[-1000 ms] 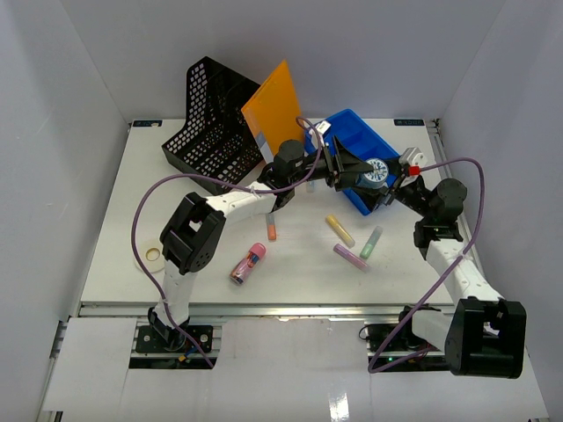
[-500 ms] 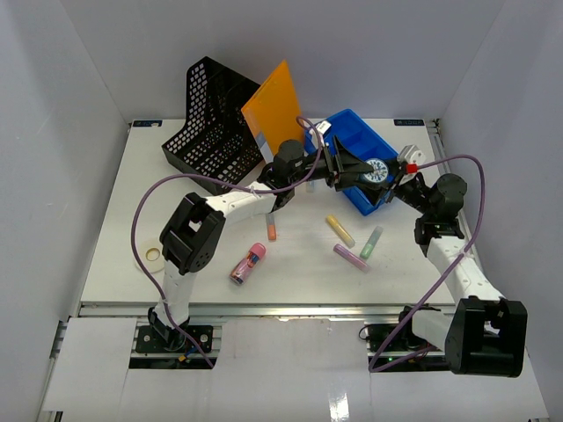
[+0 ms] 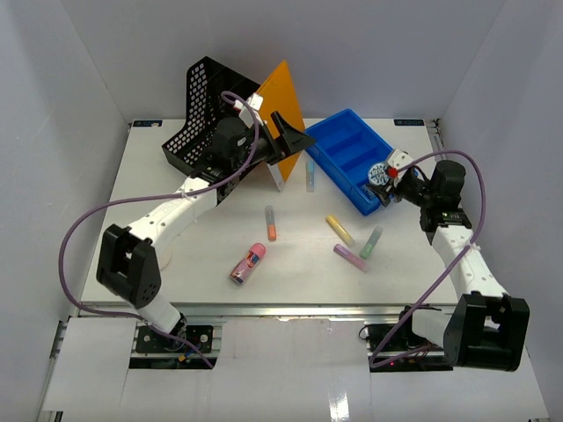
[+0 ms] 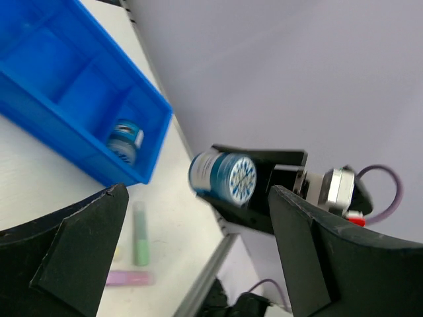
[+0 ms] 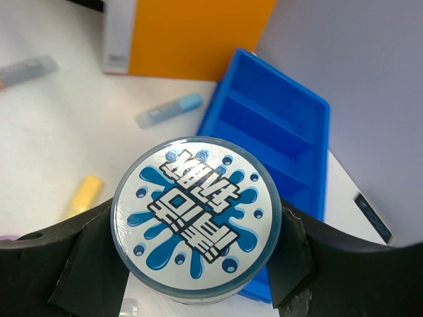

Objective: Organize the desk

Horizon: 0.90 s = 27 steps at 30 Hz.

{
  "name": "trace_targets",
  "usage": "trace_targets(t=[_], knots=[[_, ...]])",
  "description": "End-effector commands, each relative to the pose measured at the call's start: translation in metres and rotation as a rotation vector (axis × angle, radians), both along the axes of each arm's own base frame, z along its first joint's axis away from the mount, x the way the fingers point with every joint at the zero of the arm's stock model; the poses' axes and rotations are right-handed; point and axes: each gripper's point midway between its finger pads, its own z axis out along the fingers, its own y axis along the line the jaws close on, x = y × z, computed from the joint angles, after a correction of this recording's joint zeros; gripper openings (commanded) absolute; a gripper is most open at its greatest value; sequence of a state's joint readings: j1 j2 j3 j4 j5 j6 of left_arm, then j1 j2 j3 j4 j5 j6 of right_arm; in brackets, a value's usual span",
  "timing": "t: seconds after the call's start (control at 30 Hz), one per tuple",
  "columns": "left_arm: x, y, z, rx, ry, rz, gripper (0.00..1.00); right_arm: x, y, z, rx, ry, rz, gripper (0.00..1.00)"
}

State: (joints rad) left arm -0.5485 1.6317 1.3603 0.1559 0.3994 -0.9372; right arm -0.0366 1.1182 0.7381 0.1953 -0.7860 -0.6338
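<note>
One tin (image 5: 196,214) gripped in right tool (image 3: 385,174) at corner of blue tray (image 3: 337,178); left tool (image 3: 292,139) empty, jaws wide.

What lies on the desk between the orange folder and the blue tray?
A pale blue pen, seen in the top and right wrist views.
</note>
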Motion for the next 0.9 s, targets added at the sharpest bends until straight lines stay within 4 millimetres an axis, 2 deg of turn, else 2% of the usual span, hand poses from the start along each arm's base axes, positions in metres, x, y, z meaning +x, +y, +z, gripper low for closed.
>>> trace_targets(t=[0.0, 0.1, 0.13, 0.27, 0.53, 0.7, 0.87], knots=[[-0.025, 0.028, -0.040, 0.243, -0.046, 0.032, 0.98, 0.052, -0.038, 0.017, -0.244, -0.103, -0.139, 0.12], [-0.044, 0.043, -0.048, 0.292, -0.074, 0.022, 0.98, 0.083, -0.056, 0.005, -0.369, -0.071, -0.176, 0.15], [-0.052, 0.049, -0.053, 0.306, -0.076, 0.020, 0.98, 0.093, -0.061, -0.008, -0.410, -0.038, -0.186, 0.15], [-0.074, 0.066, -0.070, 0.356, -0.082, 0.009, 0.98, 0.121, -0.079, -0.040, -0.599, 0.008, -0.194, 0.17], [-0.110, 0.092, -0.104, 0.414, -0.054, 0.004, 0.98, 0.152, -0.096, -0.080, -0.785, 0.044, -0.191, 0.26], [-0.117, 0.098, -0.111, 0.424, -0.055, 0.008, 0.98, 0.162, -0.084, -0.085, -0.851, 0.030, -0.153, 0.31], [-0.119, 0.101, -0.117, 0.437, -0.054, 0.007, 0.98, 0.167, -0.085, -0.089, -0.906, 0.015, -0.151, 0.46]])
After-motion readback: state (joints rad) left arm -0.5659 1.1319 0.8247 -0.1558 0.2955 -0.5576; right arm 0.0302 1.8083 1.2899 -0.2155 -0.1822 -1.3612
